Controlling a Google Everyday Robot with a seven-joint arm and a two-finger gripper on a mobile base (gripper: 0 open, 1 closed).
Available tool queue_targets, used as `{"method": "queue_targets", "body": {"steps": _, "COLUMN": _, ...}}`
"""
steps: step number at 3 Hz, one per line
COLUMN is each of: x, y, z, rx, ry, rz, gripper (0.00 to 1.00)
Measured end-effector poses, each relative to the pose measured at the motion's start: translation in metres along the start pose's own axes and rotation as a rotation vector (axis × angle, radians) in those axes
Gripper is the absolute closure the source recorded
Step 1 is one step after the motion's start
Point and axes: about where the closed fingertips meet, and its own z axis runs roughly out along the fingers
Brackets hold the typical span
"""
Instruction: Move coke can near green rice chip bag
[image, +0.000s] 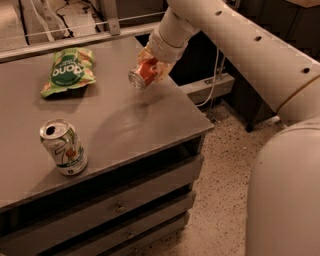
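My gripper (150, 67) is shut on the coke can (141, 74), a red can with silver ends, held tilted on its side in the air above the right part of the table. The green rice chip bag (69, 71) lies flat at the back left of the table, well to the left of the can. The gripper's fingers wrap the can's far end, so part of the can is hidden.
A white-and-green can (64, 146) stands upright near the table's front left. The grey table (150, 125) has drawers below and its right edge is close under the arm. A cable and speckled floor (225, 200) lie to the right.
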Motion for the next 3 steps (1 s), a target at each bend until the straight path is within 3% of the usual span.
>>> {"method": "queue_targets", "body": {"steps": 1, "x": -0.004, "y": 0.008, "z": 0.023, "rx": 0.121, "ry": -0.016, "rz": 0.014, "gripper": 1.0}}
{"method": "queue_targets", "body": {"steps": 2, "x": 0.001, "y": -0.01, "z": 0.021, "rx": 0.199, "ry": 0.008, "rz": 0.018, "gripper": 1.0}}
{"method": "queue_targets", "body": {"steps": 3, "x": 0.001, "y": -0.011, "z": 0.021, "rx": 0.199, "ry": 0.008, "rz": 0.018, "gripper": 1.0}}
